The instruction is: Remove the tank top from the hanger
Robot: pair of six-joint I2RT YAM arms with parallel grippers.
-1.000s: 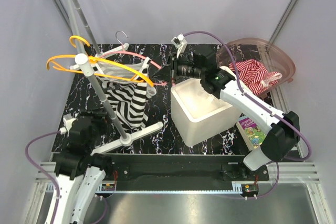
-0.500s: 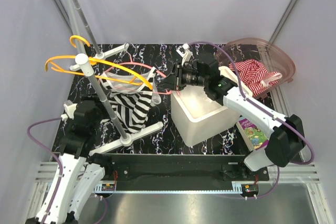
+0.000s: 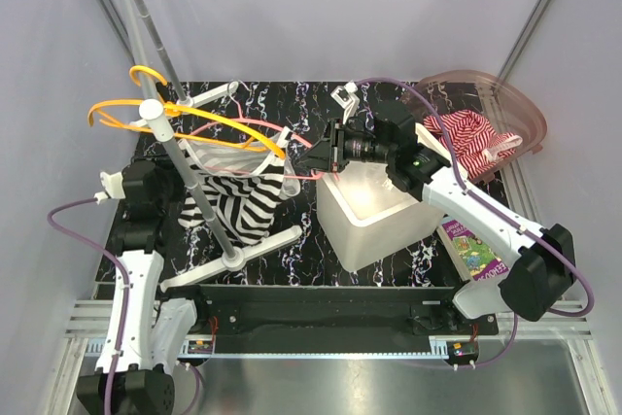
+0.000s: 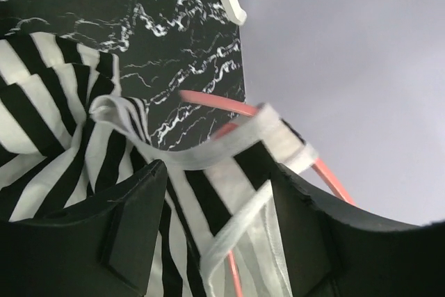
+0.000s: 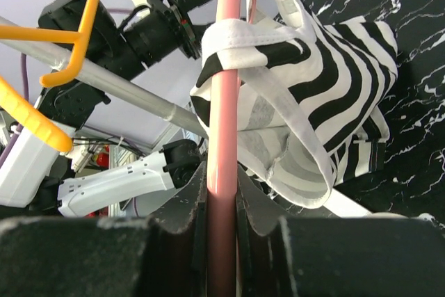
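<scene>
My right gripper [image 5: 222, 203] clamps the pink hanger [image 5: 227, 67] at its right end, I judge to steady it. My left gripper [image 4: 217, 231] stands apart at the tank top [image 4: 42, 102] strap, gripping nothing.

Bright, even light; soft shadows; near fingers [image 5: 167, 248] blurred.

The top view looks steeply down from above and behind the arm bases, taking in the whole bench [image 3: 292, 104]. The left wrist camera sits close behind the left fingers [image 4: 132, 234], facing the tank top [image 4: 62, 123]. The right wrist camera looks along the hanger [image 5: 224, 102], past the right fingers [image 5: 177, 231], toward the left arm [image 5: 125, 179]. All three views share the tank top.
</scene>
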